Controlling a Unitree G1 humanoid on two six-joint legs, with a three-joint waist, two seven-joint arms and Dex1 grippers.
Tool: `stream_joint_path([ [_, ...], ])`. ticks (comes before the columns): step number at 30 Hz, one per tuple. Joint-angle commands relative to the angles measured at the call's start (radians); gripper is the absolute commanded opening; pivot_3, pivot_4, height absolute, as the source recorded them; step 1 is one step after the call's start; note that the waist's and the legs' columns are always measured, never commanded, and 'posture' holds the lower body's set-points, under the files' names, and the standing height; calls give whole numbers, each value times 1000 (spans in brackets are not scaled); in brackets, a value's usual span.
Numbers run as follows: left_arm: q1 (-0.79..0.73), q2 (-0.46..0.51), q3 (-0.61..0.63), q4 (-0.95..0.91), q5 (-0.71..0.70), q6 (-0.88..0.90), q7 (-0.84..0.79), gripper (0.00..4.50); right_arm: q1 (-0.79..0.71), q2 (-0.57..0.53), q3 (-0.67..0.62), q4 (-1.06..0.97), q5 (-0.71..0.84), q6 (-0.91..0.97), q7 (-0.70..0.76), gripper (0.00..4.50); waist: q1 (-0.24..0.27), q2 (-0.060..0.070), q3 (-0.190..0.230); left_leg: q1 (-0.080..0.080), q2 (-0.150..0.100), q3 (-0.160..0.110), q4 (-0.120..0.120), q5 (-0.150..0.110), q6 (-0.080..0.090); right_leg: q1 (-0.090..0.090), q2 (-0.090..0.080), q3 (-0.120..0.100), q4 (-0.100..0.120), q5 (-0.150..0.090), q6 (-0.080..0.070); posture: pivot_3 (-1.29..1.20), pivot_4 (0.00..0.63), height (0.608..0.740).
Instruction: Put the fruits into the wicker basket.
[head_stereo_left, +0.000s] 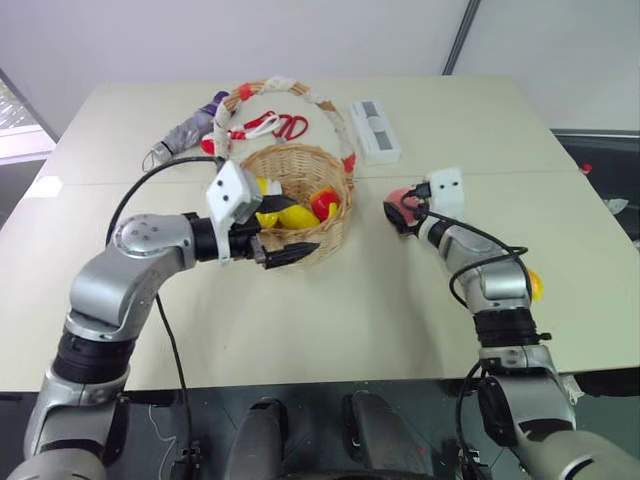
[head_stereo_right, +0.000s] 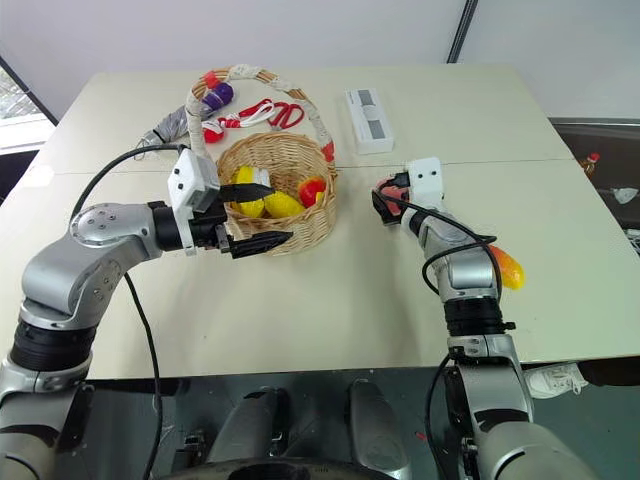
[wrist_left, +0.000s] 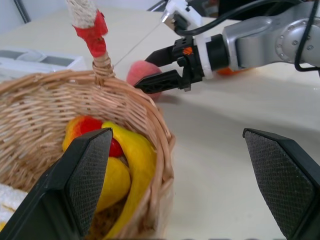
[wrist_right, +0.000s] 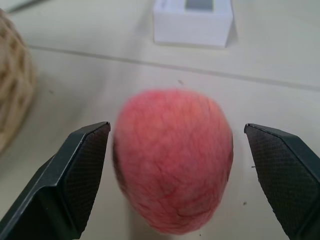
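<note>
Beside the wicker basket (head_stereo_left: 310, 215), the right gripper (wrist_right: 175, 175) stands released, fingers straddling the peach (wrist_right: 172, 165); the left gripper (head_stereo_left: 285, 228) gapes empty at the rim.

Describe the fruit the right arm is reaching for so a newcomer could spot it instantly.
Start at the wicker basket in the table's middle, then look to its right on the bare tabletop. The peach sits there between the right gripper's open fingers: round and pink, unlike the elongated orange-yellow mango nearer the edge.

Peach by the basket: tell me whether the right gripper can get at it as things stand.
Probably yes. The right gripper is open, with the peach on the table between its fingers, and nothing lies between them. The wicker basket stands off to the side.
</note>
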Motion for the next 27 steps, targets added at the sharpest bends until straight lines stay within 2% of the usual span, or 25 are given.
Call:
stream_joint_path([
  [1, 4, 12, 24, -50, -18, 5, 16, 4492, -30, 9, -11, 8, -5, -45, 10, 4245, 0, 0, 0, 0, 0, 0, 0, 0, 0, 0, 0, 0, 0, 0, 0, 0, 150, 740],
  [3, 6, 14, 27, -53, -18, 7, 23, 4500, -31, 11, -10, 4, -7, -53, 14, 3604, 0, 0, 0, 0, 0, 0, 0, 0, 0, 0, 0, 0, 0, 0, 0, 0, 150, 740],
  [5, 7, 17, 33, -48, -15, 5, 28, 4500, -25, 4, -5, -19, -15, -58, 20, 2623, 0, 0, 0, 0, 0, 0, 0, 0, 0, 0, 0, 0, 0, 0, 0, 0, 150, 740],
  [6, 6, 18, 38, -43, -15, 2, 30, 4500, -19, 0, -3, -39, -16, -60, 26, 2334, 0, 0, 0, 0, 0, 0, 0, 0, 0, 0, 0, 0, 0, 0, 0, 0, 150, 740],
  [9, 18, 28, 68, -24, -14, -16, 29, 4500, 15, -40, 19, -137, -38, -63, 64, 2334, -1, 0, 0, 0, 0, 0, 0, 0, 0, 0, 0, 0, 0, 0, 0, 0, 150, 740],
  [13, 63, 58, 174, 30, -36, -34, 25, 4500, 138, -211, 102, -422, -65, -107, 257, 2334, 1, 1, 0, 0, 0, 0, -1, 0, 0, -1, 0, 0, 0, 0, 0, 0, 150, 740],
  [16, 100, 82, 236, 74, -53, -41, 8, 4500, 197, -285, 111, -620, 26, -90, 394, 2334, -1, 1, 0, -1, 0, 0, -1, 0, 0, -1, 0, -1, -1, 0, 0, 0, 150, 740],
  [18, 126, 100, 258, 88, -57, -56, -16, 4500, 196, -293, 125, -728, 90, -41, 446, 2334, -5, 1, 0, 1, 1, 0, -1, 0, 0, 0, 0, 0, -1, 0, 0, 0, 150, 740],
  [20, 143, 113, 263, 96, -52, -74, -31, 4500, 171, -269, 144, -783, 130, 15, 448, 2334, -5, 1, 0, 1, 2, -1, -1, 0, 0, 0, 1, 0, 0, 0, 0, 0, 150, 740],
  [23, 141, 111, 260, 98, -56, -75, -26, 4500, 50, -121, 243, -764, 122, 108, 359, 2334, -3, 0, 0, 1, 3, -1, 0, 0, 0, 0, 2, -1, 0, 0, 0, 0, 150, 740],
  [27, 154, 92, 258, 53, -78, -63, -7, 4500, -76, 48, 313, -609, 36, 180, 217, 2334, 0, 0, 0, 1, 3, -2, 0, 0, -1, -2, 1, -1, 2, 0, -1, 0, 150, 740],
])
